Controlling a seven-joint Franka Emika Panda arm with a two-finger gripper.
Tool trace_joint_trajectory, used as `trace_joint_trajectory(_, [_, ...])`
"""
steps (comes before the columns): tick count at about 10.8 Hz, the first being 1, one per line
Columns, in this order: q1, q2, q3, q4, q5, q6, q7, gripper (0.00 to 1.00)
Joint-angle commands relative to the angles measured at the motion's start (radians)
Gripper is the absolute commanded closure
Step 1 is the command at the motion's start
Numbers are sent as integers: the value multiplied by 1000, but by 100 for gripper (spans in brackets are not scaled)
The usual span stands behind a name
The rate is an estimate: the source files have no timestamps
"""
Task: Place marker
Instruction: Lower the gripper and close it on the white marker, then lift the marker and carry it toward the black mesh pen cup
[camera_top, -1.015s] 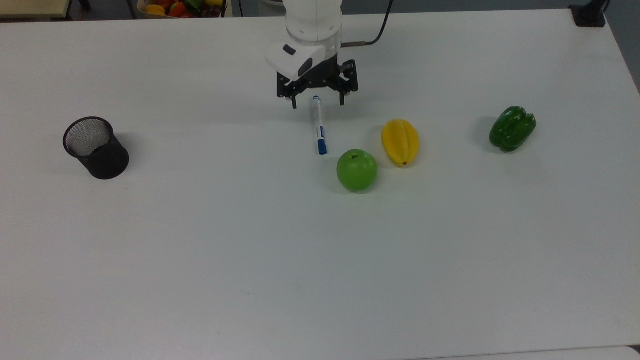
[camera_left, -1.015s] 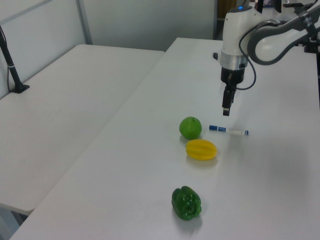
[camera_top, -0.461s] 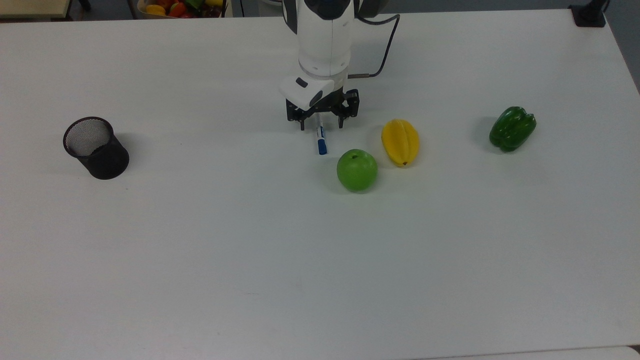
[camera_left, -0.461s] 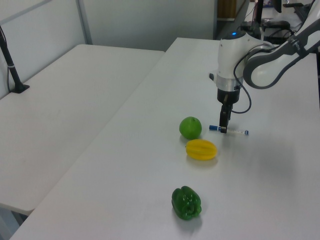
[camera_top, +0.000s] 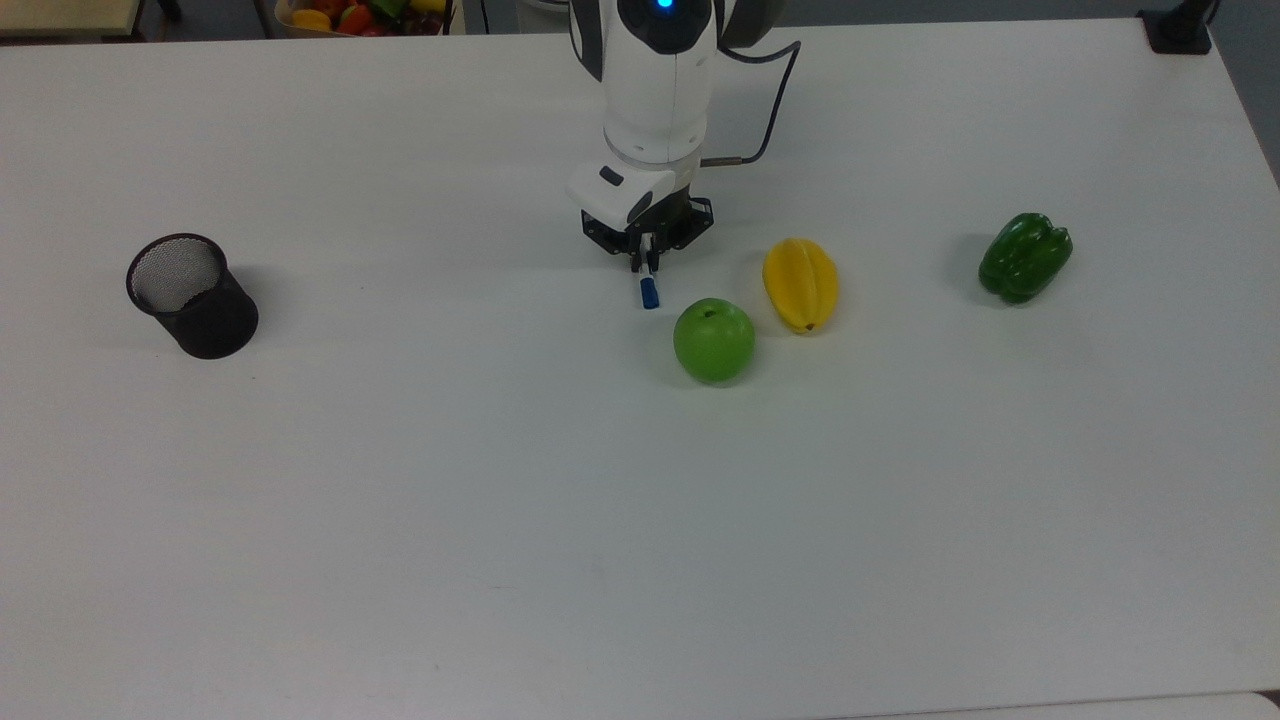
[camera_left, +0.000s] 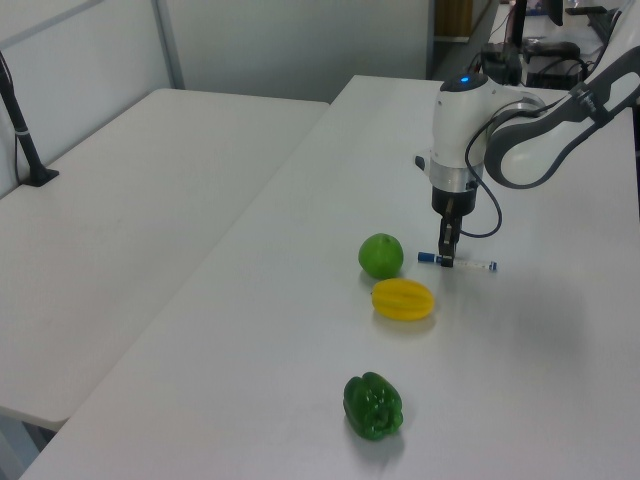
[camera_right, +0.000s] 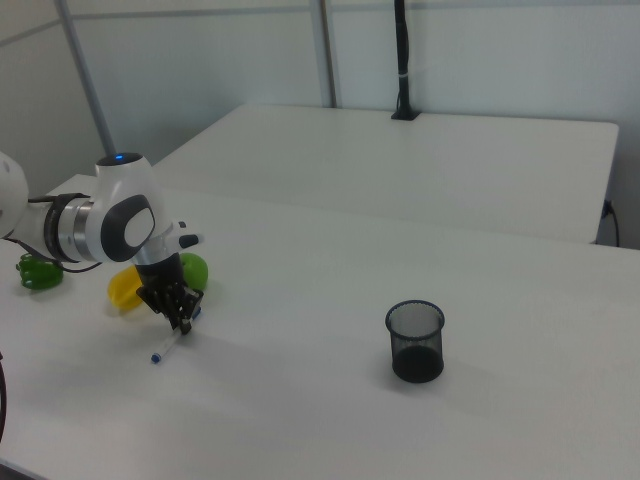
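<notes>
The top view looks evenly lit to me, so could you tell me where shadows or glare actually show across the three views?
In the top view, soft shadows fall to the top view's left of the green apple and bell pepper, with no harsh glare on the table. In the left view, the marker is small and faint under the hand. In the right view, the mesh cup casts little shadow.

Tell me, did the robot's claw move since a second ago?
Yes. In the top view the gripper came toward the green apple and down over the marker, with its fingers closed in.
</notes>
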Motion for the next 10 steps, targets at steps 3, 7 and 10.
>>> trace_joint_trajectory(3, [-1, -39, -3, -14, -24, -9, 28, 100])
trace_joint_trajectory(7, [-22, -175, -5, 39, -4, -194, 18, 100])
trace_joint_trajectory(10, [-50, -217, -23, 205, 67, -382, -14, 100])
